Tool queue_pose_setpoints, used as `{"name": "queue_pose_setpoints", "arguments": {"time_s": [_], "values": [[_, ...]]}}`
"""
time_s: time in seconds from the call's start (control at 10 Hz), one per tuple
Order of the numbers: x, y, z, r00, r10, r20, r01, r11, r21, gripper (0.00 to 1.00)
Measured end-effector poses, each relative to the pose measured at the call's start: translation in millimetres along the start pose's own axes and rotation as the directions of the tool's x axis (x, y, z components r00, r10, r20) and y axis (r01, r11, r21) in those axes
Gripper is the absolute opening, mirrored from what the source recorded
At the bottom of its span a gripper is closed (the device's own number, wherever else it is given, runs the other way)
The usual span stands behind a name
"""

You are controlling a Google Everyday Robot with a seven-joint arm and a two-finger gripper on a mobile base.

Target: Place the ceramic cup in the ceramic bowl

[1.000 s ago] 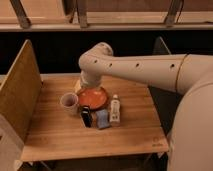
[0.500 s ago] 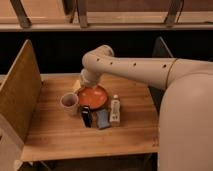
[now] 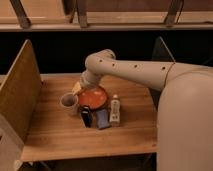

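1. Robot arm: pale, with a row of small holes. I see it reach in from the right, bend at an elbow above the table's back edge, and drop toward the table.
2. Wooden table: light planks. Everything listed below stands on it.
3. Wooden side panel: upright along the table's left edge, well to the left of the gripper.
4. Ceramic bowl: orange-red, shallow and glossy. It sits just in front of the gripper and a little to its right, and nothing lies inside it.
5. Gripper: well above the table's back half, behind the gap between cup and bowl. I cannot tell whether it is open or closed, and it holds nothing that I can see.
6. Ceramic cup: off-white with a darker inside. It stands upright on the table just in front of the gripper and to its left, close beside the bowl's left rim.
7. White bottle: slim and upright, in front of the gripper and to its right, just beyond the bowl.
8. Blue packet: lies flat in front of the bowl.
9. Dark object: small, just to the left of the packet. I cannot tell what it is.
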Motion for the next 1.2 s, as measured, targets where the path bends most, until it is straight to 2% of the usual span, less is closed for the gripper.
{"name": "queue_pose_setpoints", "arguments": {"time_s": [0.3,0.4,0.7,1.0,1.2], "values": [[-13.4,8.1,10.8,0.998,-0.058,0.006,0.058,0.998,0.005,0.65],[-20.5,15.3,19.8,0.996,-0.085,0.006,0.085,0.996,-0.006,0.65],[-31.1,23.1,42.1,0.994,-0.108,-0.01,0.107,0.993,-0.055,0.65],[-32.9,23.1,70.8,0.996,-0.085,-0.041,0.08,0.991,-0.11,0.65],[-28.2,20.7,86.2,0.996,-0.059,-0.065,0.05,0.99,-0.132,0.65]]}}
